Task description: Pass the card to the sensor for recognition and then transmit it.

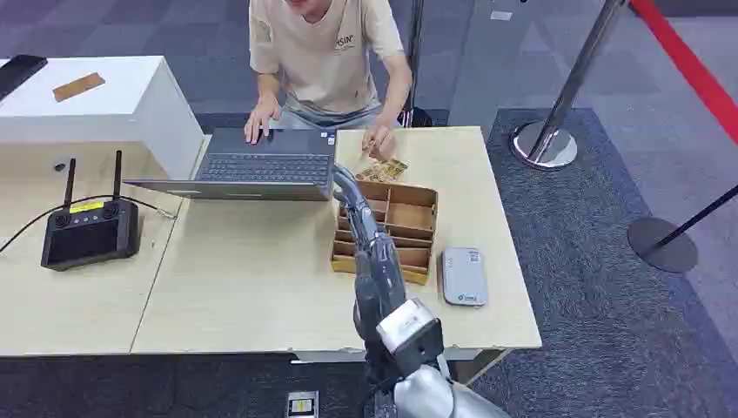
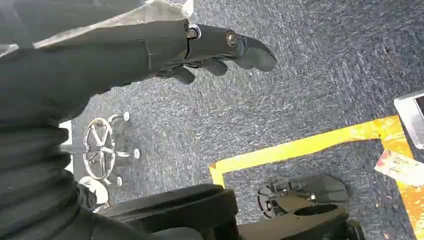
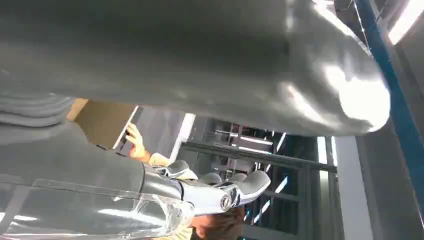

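both hands empty: right hand (image 1: pixel 345 179) above the compartment box (image 1: pixel 409 228), left hand (image 2: pixel 210 50) fingers loosely extended

right hand (image 1: pixel 346 185) palm hidden behind its own arm | box (image 1: pixel 409 228) near-left compartments blocked by that arm | cards (image 1: pixel 383 171) too tiny to read

1. My right arm (image 1: pixel 376 261) is stretched forward from low centre, forearm angled up and away.
2. My right hand (image 1: pixel 346 185) is at the far end of that reach; in the right wrist view its fingers (image 3: pixel 235 187) are extended, nothing in them.
3. My left hand (image 2: pixel 200 47) hangs down, fingers loosely extended, holding nothing.
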`<state>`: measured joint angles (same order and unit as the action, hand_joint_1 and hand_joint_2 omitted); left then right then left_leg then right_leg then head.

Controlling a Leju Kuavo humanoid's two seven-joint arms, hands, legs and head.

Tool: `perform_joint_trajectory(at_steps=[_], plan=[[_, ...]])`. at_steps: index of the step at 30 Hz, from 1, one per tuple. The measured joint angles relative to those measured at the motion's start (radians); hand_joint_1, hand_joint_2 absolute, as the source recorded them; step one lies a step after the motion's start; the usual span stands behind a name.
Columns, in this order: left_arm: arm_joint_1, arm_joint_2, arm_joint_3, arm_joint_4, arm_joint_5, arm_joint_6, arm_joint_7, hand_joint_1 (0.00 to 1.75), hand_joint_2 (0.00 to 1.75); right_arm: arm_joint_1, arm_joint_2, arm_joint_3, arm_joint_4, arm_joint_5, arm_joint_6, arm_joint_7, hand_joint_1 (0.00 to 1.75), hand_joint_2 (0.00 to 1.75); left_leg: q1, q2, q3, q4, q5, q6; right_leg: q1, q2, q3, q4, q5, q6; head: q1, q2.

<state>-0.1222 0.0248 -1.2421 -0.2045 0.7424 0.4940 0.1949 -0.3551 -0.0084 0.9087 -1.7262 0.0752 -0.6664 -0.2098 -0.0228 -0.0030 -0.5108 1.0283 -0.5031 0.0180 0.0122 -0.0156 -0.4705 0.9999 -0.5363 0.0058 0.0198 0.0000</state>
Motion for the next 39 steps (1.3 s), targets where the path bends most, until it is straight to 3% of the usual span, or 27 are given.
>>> perform_joint_trajectory(at_steps=[14,26,27,30,33,36,39], plan=[[0.0,-0.005,0.001,0.0,0.039,0.007,-0.01,0.0,1.75,-0.027,0.024,0.003,0.025,-0.056,0.055,-0.035,0.0,0.0,0.0,0.0,0.0,0.0,0.0,0.0,0.0,0.0,0.0,0.0,0.0,0.0,0.0,0.0],[0.0,-0.006,0.001,0.0,0.04,0.006,-0.005,0.0,1.75,-0.036,0.046,0.004,0.058,-0.059,0.053,-0.042,0.0,0.0,0.0,0.0,0.0,0.0,0.0,0.0,0.0,0.0,0.0,0.0,0.0,0.0,0.0,0.0],[0.0,-0.006,0.001,0.0,0.04,0.006,-0.004,0.0,1.75,-0.035,0.047,0.004,0.06,-0.052,0.041,-0.043,0.0,1.75,0.0,0.0,0.0,0.0,0.0,0.0,0.0,0.0,0.0,0.0,0.0,0.0,0.0,0.0],[0.0,-0.006,0.001,0.0,0.04,0.006,-0.006,0.0,1.75,-0.033,0.047,-0.008,0.068,0.169,-0.016,0.017,0.0,1.75,0.0,0.0,0.0,0.0,0.0,0.0,0.0,0.0,0.0,0.0,0.0,0.0,0.0,0.0],[0.0,-0.005,0.001,0.0,0.035,-0.003,-0.007,0.0,1.75,-0.035,0.037,-0.039,0.082,0.48,-0.027,0.148,0.0,1.75,0.0,0.0,0.0,0.0,0.0,0.0,0.0,0.0,0.0,0.0,0.0,0.0,0.0,0.0],[0.0,-0.005,0.001,0.0,0.031,-0.011,-0.007,0.0,1.75,-0.051,0.01,-0.059,0.102,0.611,-0.028,0.245,0.0,1.75,0.0,0.0,0.0,0.0,0.0,0.0,0.0,0.0,0.0,0.0,0.0,0.0,0.0,0.0],[0.0,-0.004,0.001,0.0,0.03,-0.014,-0.008,0.0,1.75,-0.067,-0.017,-0.08,0.119,0.647,-0.029,0.272,0.0,1.75,0.0,0.0,0.0,0.0,0.0,0.0,0.0,0.0,0.001,0.0,0.0,0.0,0.0,0.0]])
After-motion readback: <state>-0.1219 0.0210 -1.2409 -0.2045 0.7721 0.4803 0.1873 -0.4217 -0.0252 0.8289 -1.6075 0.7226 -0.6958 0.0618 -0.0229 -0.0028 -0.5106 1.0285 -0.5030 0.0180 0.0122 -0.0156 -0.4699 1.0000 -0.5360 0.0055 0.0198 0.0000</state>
